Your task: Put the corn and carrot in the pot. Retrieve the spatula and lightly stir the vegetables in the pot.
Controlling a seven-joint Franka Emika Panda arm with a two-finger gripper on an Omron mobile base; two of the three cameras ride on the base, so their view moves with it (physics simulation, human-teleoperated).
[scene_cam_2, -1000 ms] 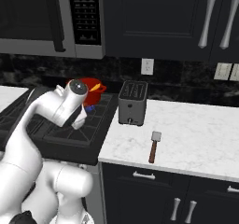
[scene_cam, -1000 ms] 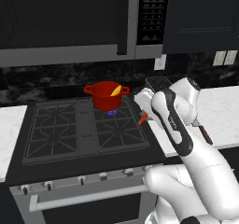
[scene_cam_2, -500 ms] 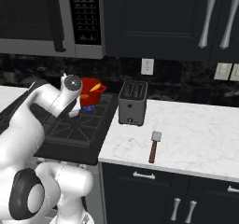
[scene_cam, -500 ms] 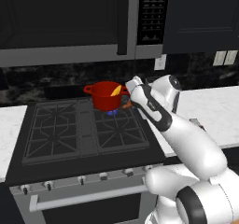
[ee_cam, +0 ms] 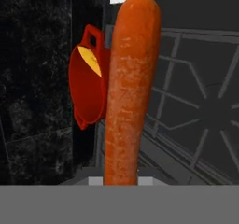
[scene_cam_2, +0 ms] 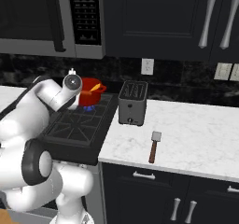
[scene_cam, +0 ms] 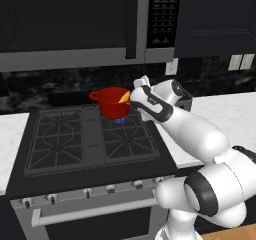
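The hand (scene_cam: 134, 98) was clenched on a long orange carrot (ee_cam: 128, 92), just beside the rim of the small round red pot (scene_cam: 112, 103) on the stove's rear burner, carrot's length running past its mouth, yellow corn (ee_cam: 91, 59) inside.

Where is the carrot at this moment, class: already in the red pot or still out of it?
Out. The carrot stands in the gripper's hold, in front of the pot, where a yellow piece already lies.

Both base cameras sit behind the arm, left and right, facing forward and down; they share the stove (scene_cam: 90, 144) and red pot (scene_cam: 111, 102). The hand camera looks close along the carrot (ee_cam: 128, 92) toward that pot.
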